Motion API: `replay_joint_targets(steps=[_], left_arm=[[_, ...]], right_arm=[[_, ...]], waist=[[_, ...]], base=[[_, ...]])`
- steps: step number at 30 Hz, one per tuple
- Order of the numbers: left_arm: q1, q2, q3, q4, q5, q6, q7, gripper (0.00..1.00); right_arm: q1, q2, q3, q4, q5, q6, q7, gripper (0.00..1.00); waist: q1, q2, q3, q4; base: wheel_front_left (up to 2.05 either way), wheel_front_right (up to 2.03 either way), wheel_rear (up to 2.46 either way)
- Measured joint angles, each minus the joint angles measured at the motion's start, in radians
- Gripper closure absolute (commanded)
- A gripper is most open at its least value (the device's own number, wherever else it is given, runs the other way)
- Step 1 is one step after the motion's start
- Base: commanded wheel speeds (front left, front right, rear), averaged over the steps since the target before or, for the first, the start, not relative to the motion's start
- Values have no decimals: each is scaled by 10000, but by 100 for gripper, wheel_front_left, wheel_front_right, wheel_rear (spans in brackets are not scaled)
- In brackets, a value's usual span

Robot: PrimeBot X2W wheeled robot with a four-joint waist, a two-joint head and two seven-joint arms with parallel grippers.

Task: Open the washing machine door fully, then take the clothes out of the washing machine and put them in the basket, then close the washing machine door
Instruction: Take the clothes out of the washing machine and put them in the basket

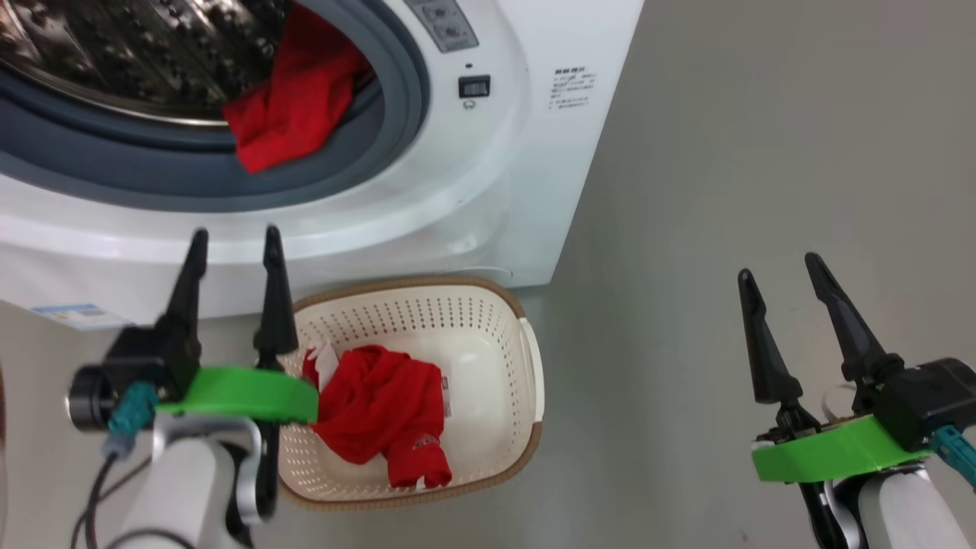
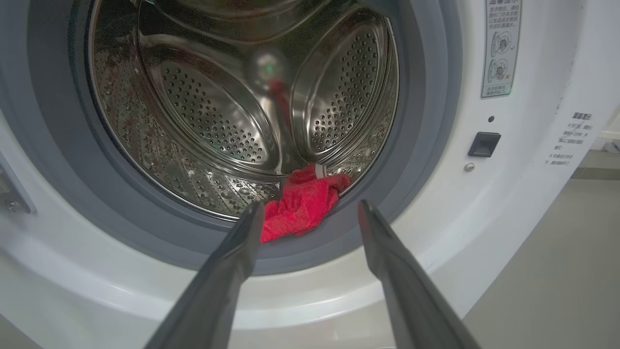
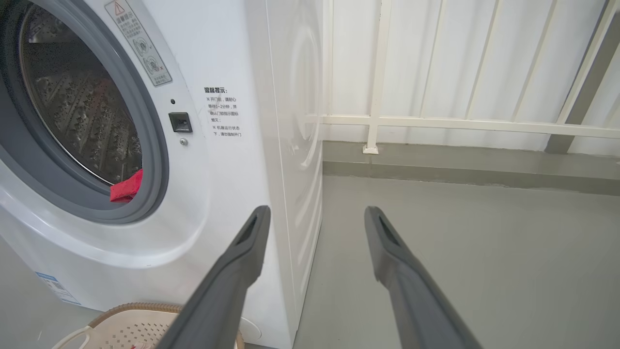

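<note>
Laundry sits in two places. One bright red crumpled garment [image 1: 293,99] lies at the mouth of the big white front-loading washing machine [image 1: 488,191], draped from the perforated steel drum [image 1: 114,53] over the grey rubber gasket [image 1: 114,160]. A second red garment [image 1: 381,412] lies inside the cream-white perforated plastic basket [image 1: 488,320] with a brown woven-look rim, which stands on the grey floor [image 1: 724,229] just in front of the washing machine. The left claw [image 1: 235,231] hangs open and empty before the washing machine's opening. The right claw [image 1: 778,265], equally spread and empty, hangs off to the washing machine's right, over the floor.
</note>
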Motion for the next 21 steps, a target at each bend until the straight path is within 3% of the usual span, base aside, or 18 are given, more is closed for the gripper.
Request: replay_joint_targets(steps=[7,15,21], left_arm=[[-1688,0,10,769,121,-224,-27,0],[-3588,-54,75,2236,-94,-765,-42,0],[-5092,-36,153,3480,-520,-1185,600,0]], right_arm=[[-467,-6,127,-77,0,0,0,0],[-772,-12,209,-188,0,0,-2,0],[-1119,-17,316,-228,-29,0,-2,0]], waist=[[0,0,759,-41],[0,0,1582,-95],[0,0,2150,-144]], base=[[0,0,0],[0,0,0],[0,0,0]])
